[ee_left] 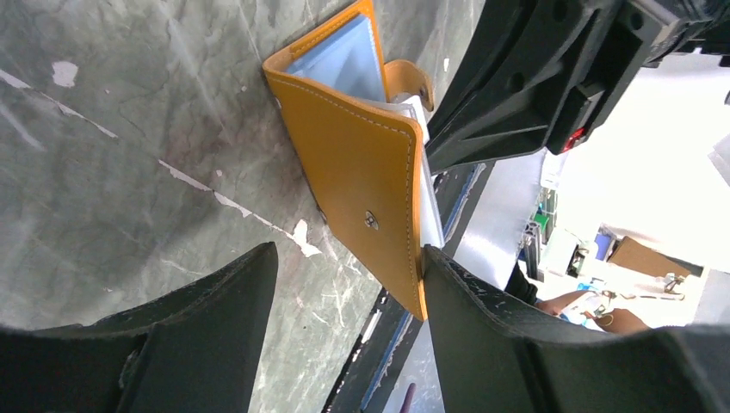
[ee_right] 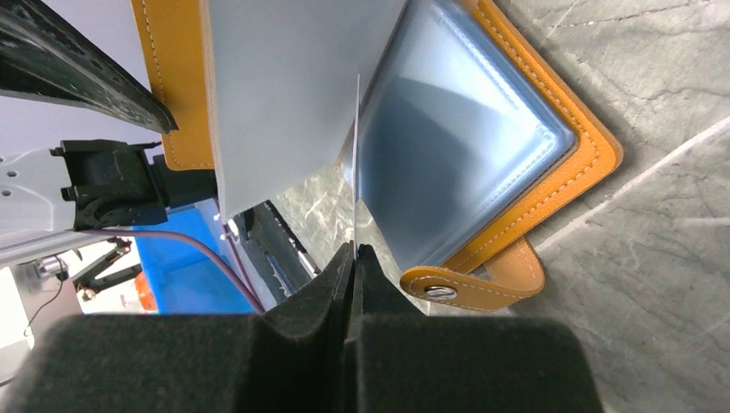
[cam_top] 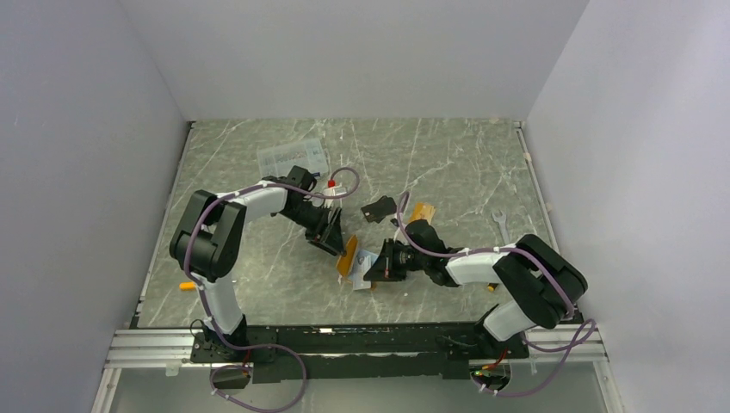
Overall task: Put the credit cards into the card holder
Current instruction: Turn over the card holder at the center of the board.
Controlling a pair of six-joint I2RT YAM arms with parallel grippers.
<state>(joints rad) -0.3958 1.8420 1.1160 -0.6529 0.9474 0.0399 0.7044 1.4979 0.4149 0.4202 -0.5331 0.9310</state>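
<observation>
Edge of credit card (ee_right: 355, 172) in right claw (ee_right: 355, 254), against open card holder (ee_right: 594, 151)

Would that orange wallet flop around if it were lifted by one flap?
Probably floppy at the fold: the wallet hinges open, one cover standing up against the left fingers while the other lies on the table. Each cover on its own looks fairly stiff and holds flat. The glossy clear sleeves inside may be slippery.
</observation>
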